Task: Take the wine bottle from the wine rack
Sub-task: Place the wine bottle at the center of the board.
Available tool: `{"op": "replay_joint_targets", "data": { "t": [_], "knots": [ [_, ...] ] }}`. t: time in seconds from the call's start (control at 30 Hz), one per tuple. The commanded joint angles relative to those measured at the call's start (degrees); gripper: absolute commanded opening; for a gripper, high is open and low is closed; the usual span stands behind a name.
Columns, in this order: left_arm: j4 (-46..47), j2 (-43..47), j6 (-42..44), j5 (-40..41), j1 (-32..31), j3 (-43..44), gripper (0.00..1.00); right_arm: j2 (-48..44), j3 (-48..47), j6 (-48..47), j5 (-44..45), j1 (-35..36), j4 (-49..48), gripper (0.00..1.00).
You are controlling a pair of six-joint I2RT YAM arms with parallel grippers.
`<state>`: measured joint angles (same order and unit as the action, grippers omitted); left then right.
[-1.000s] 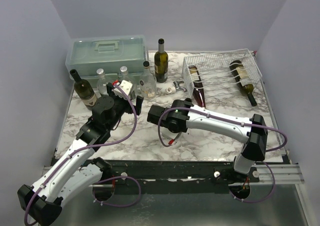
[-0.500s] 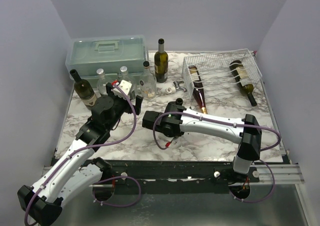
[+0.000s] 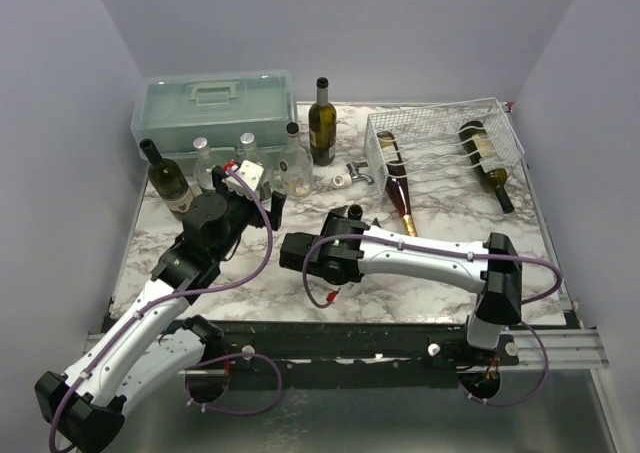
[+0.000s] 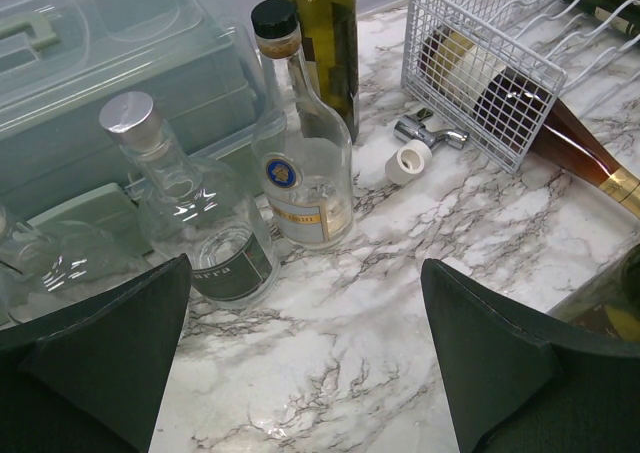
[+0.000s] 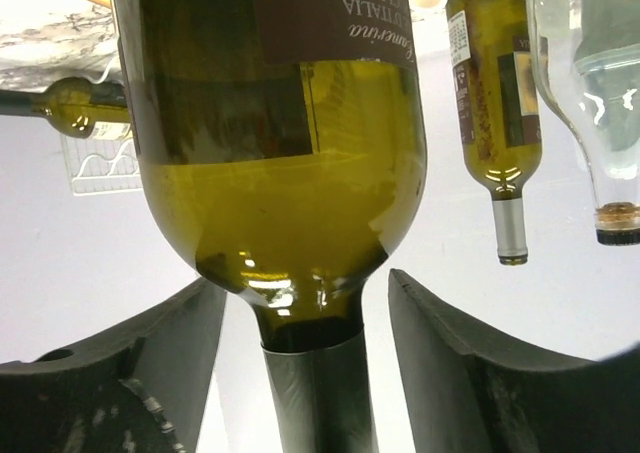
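Nearest, the left end effector (image 4: 305, 268) hovers over the left of the marble tabletop (image 3: 450, 218). Its fingers are spread as wide as they go and hold nothing.

Just to its right, near the middle of the tabletop, is the right end effector (image 5: 303, 303), on an arm that stretches leftward along the near side. Its fingers (image 5: 450, 373) stand partway apart on either side of the neck of the wine bottle (image 5: 280, 173). A sliver of light shows between each finger and the neck, so nothing squeezes the glass. This olive-green bottle is well apart from the wine rack (image 3: 430, 110). Whether its base rests on the tabletop I cannot tell.

Farther back on the left stand a clear bottle with a silver cap (image 4: 190, 213), a clear bottle with a black cap (image 4: 300, 173) and a dark green bottle (image 3: 321, 123). They are grouped at the front and right end of a pale green toolbox (image 3: 215, 103). A small white ring (image 4: 408, 163) and a metal piece (image 4: 430, 133) lie between these bottles and the rack.

At the far right sits the white wire rack. Two bottles lie in it, a left one (image 3: 395, 173) and a right one (image 3: 485, 148), and both necks poke out past its near wall.
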<state>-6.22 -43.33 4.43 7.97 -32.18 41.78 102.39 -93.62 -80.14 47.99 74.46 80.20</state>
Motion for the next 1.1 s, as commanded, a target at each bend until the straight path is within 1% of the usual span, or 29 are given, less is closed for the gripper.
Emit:
{"op": "replay_joint_targets", "data": {
  "t": [0.0, 0.2, 0.33, 0.47, 0.53, 0.67, 0.7, 0.9, 1.07],
  "knots": [
    [-0.03, 0.36, 0.58, -1.33, 0.46, 1.11, 0.99, -0.9, -1.62, 0.74, 3.82, 1.46, 1.14, 0.69],
    [-0.07, 0.36, 0.58, -1.37, 0.54, 1.06, 0.99, -2.22, -1.13, 1.33, 3.97, 2.43, 1.19, 0.72],
    [-0.02, 0.45, 0.5, -1.46, 0.55, 1.06, 0.99, -3.05, -0.95, 1.74, 3.78, 3.39, 1.18, 0.77],
    [0.01, 0.44, 0.58, -1.46, 0.54, 1.02, 0.99, -3.42, -0.89, 2.56, 4.29, 4.3, 1.22, 0.77],
    [0.01, 0.44, 0.58, -1.46, 0.54, 1.02, 0.99, -3.81, -0.89, 2.93, 4.64, 4.84, 1.23, 0.8],
    [0.05, 0.47, 0.58, -1.46, 0.54, 1.02, 0.99, -4.77, -1.02, 3.49, 5.74, 5.48, 1.18, 0.8],
    [0.06, 0.54, 0.58, -1.46, 0.54, 1.02, 0.99, -5.01, -1.2, 3.51, 5.81, 5.59, 1.18, 0.82],
    [0.06, 0.47, 0.49, -1.64, 0.54, 1.02, 0.99, -6.9, -2.19, 5.29, 7.07, 6.34, 1.24, 0.83],
    [0.07, 0.27, 0.5, -1.51, 0.55, 0.94, 0.99, -8.72, -2.14, 7.85, 7.26, 8.64, 1.21, 0.83]
  ]
}}
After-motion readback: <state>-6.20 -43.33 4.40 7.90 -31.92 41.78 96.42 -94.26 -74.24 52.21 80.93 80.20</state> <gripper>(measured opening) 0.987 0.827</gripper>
